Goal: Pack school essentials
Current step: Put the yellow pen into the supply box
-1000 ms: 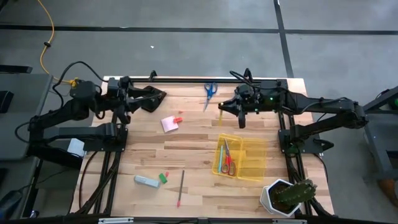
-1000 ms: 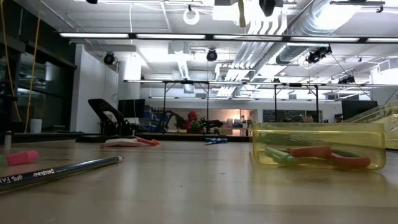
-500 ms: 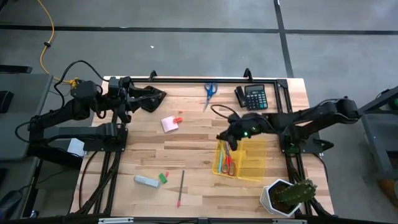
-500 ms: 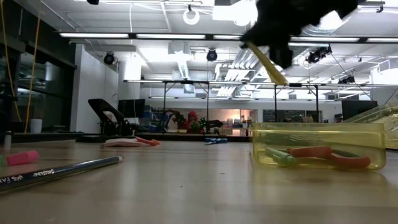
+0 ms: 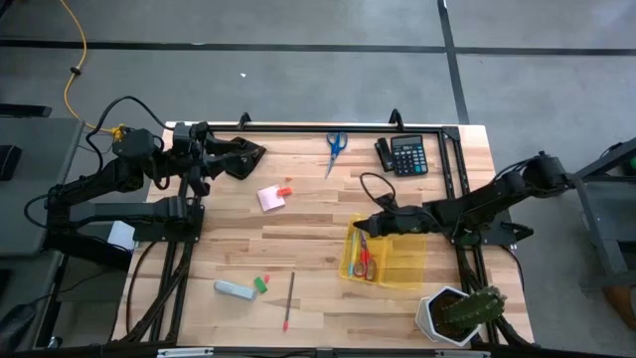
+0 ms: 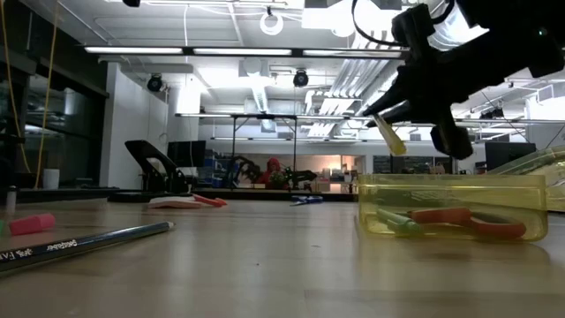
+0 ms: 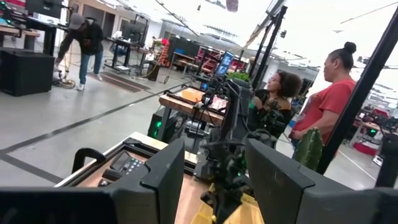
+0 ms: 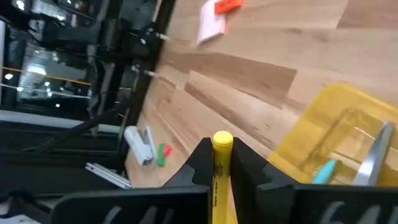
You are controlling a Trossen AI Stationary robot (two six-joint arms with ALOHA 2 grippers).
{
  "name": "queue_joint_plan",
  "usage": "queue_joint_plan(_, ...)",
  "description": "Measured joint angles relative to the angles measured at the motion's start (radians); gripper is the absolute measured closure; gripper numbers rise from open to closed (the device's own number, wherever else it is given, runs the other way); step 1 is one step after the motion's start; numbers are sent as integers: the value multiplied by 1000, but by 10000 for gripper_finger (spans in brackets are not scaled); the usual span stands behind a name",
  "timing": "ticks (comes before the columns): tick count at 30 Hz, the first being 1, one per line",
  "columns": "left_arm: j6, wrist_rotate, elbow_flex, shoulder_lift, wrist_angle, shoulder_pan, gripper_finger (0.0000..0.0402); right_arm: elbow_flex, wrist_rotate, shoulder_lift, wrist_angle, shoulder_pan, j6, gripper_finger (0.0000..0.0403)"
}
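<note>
Pale butcher-block bench (image 5: pixel 298 239) of glued wood strips, framed by black metal rails. Translucent yellow plastic tray (image 5: pixel 397 261), rectangular with low walls, sitting toward the right side; inside, red-handled scissors (image 5: pixel 366 261) with steel blades beside a teal pen (image 6: pixel 399 223), both flat on the tray floor. Right end effector (image 5: pixel 370 227) poised over the tray's far-left corner, fingers clamped on a yellow marker (image 8: pixel 221 163), a smooth cylinder with a rounded cap, tilted downward in the low view (image 6: pixel 389 138) just above the tray rim. Left end effector (image 5: pixel 250 154) parked at the far left edge of the bench, fingers spread apart and holding nothing. Blue-handled scissors (image 5: pixel 335 147) lying closed near the back rail. Pink sticky pad (image 5: pixel 270 198), square and flat, left of centre, with a small red-orange piece (image 5: pixel 286 189) just beside it. Near the front edge, a thin dark grey pencil (image 5: pixel 289 301), a tiny green eraser (image 5: pixel 260 284) and a pale oblong stapler (image 5: pixel 234 289) close together. Dark calculator (image 5: pixel 406 155) by the back rail. Spiky cactus (image 5: pixel 469 307) in a white angular pot (image 5: pixel 433 316) at the front right corner.
</note>
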Motion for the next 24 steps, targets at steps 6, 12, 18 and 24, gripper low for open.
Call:
queue_joint_plan(6, 0, -7, 0, 0, 0, 0, 243, 31, 0, 92, -6, 4, 42, 397)
queue_joint_plan(12, 0, -11, 0, 0, 0, 0, 243, 57, -26, 155, -43, 4, 72, 398)
queue_joint_plan(18, 0, -11, 0, 0, 0, 0, 243, 61, -24, 188, -46, 1, 136, 373)
queue_joint_plan(24, 0, -10, 0, 0, 0, 0, 243, 61, -19, 188, -52, 2, 186, 336)
